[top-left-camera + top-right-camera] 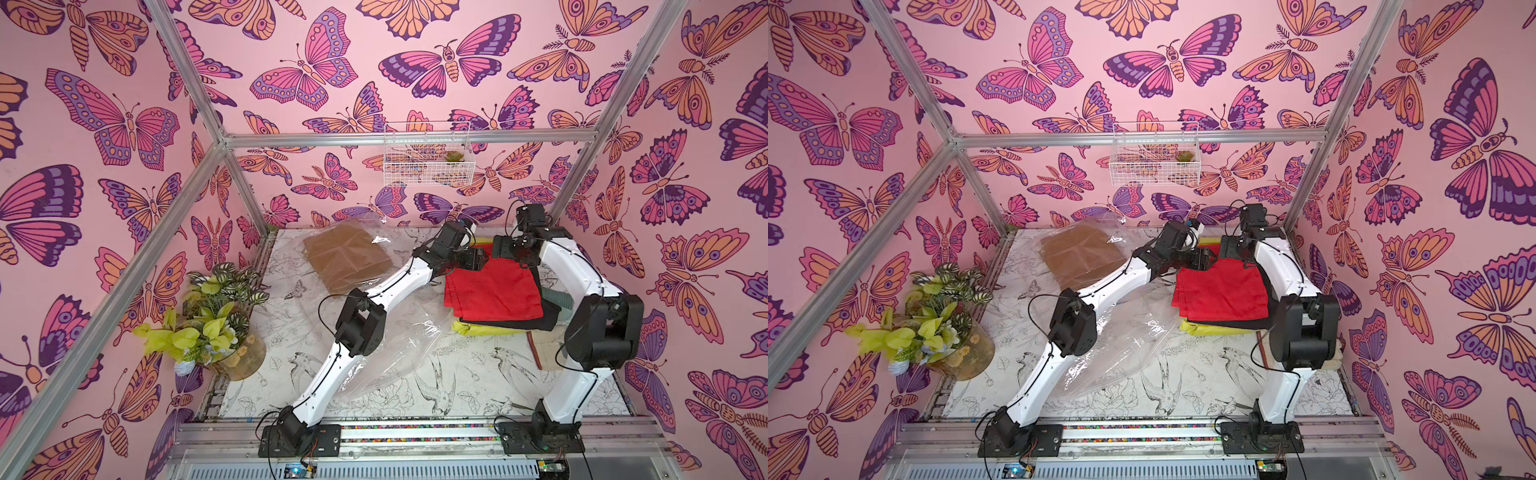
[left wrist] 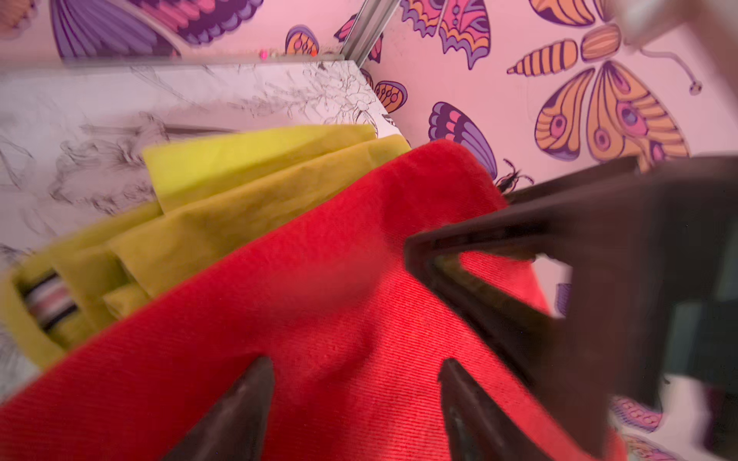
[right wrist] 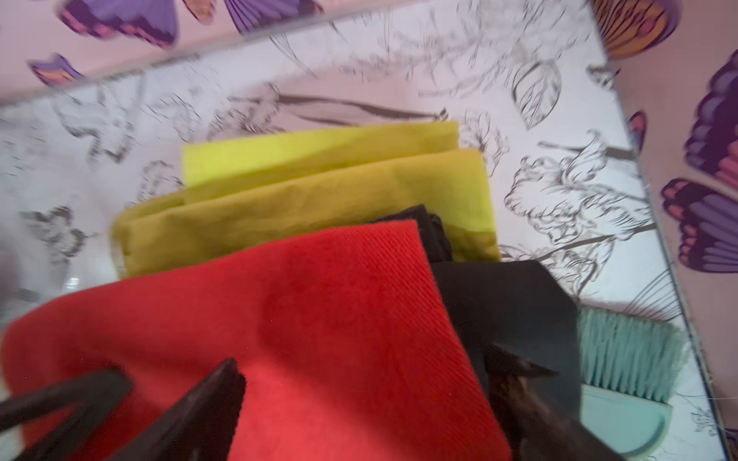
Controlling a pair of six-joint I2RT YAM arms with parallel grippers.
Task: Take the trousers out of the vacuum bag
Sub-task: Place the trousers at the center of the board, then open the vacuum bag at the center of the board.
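Low centre, the vacuum bag [image 1: 399, 353] sprawls. Mid-right, the left gripper [image 2: 355, 371] and right gripper [image 3: 365, 359] hover wide-jawed and empty over the red trousers [image 1: 494, 291]. Upper centre, the mustard brown trousers [image 1: 347, 259] (still bagged) lie leftward of both, set diagonally, nearer the left arm [image 1: 415, 270].

My left gripper [image 2: 351, 391] is dark brown. Under it I see the red trousers [image 2: 319, 303]. Below them come black trousers [image 3: 511, 303] and yellow trousers [image 3: 319, 191], on a table [image 3: 559, 119] with black-and-white bird drawings.
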